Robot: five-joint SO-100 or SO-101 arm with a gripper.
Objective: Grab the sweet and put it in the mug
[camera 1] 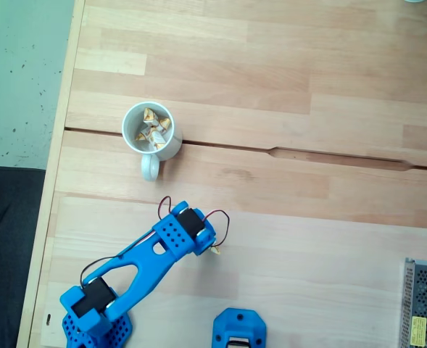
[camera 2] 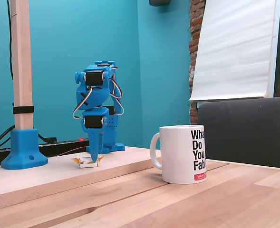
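On the wooden table, at about five o'clock from the mug in a fixed view looking down, lies the sweet, well apart from it. Directly over it points the blue gripper, tips touching the wrapper; clenched on it or not, cannot tell. Inside the mug, several more sweets, heaped together.

Bright, even daylight — soft shadows, top-down picture perhaps slightly hazy.
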